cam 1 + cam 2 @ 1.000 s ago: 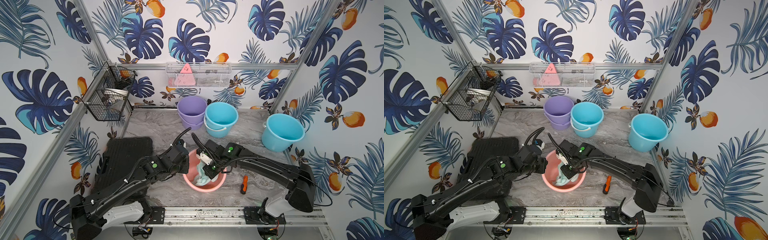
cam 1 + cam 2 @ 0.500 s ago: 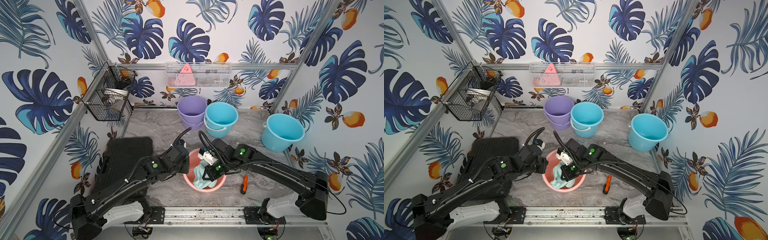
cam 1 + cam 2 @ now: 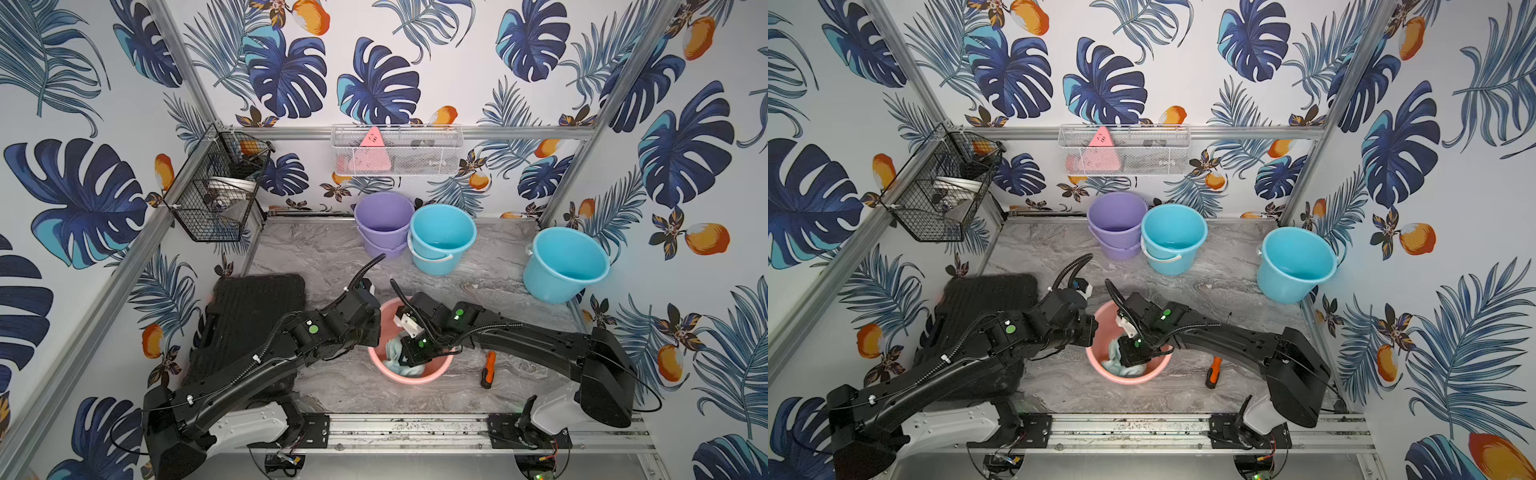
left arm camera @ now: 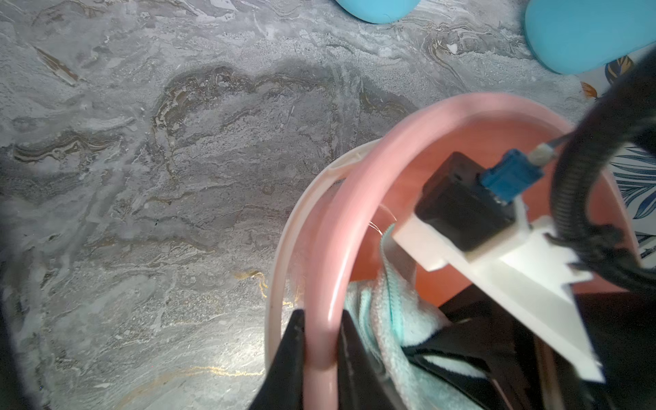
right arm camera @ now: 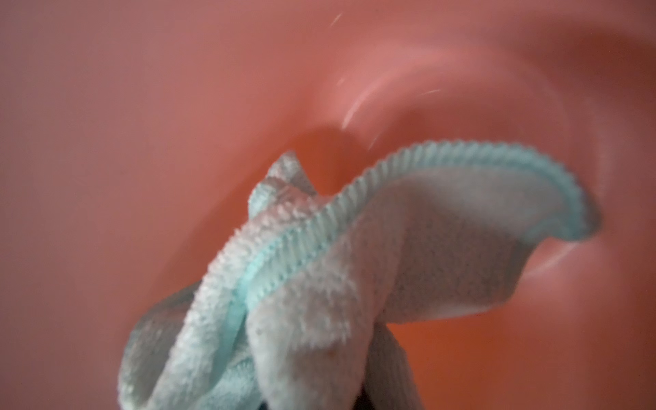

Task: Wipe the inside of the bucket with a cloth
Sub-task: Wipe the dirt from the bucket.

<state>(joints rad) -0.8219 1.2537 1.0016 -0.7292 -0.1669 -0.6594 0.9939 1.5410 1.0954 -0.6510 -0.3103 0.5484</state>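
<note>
A pink bucket (image 3: 432,376) stands at the front middle of the marble table in both top views. My left gripper (image 4: 321,319) is shut on the bucket's rim (image 4: 330,248) at its left side, one finger inside and one outside. The pale mint cloth (image 3: 392,353) is bunched inside the bucket. My right gripper (image 3: 415,353) reaches down into the bucket and is shut on the cloth. In the right wrist view the cloth (image 5: 355,284) hangs against the pink inner wall (image 5: 142,106) and hides most of the fingers. The same cloth (image 4: 390,319) shows just inside the rim in the left wrist view.
A purple bucket (image 3: 384,216) and an aqua bucket (image 3: 442,232) stand at the back. Another aqua bucket (image 3: 565,262) leans by the right wall. An orange-handled tool (image 3: 487,370) lies right of the pink bucket, a black case (image 3: 253,316) left. A wire basket (image 3: 216,195) hangs on the left wall.
My right gripper has swept the cloth inside the bucket, ending a little nearer the front. The left gripper has stayed clamped on the rim.
</note>
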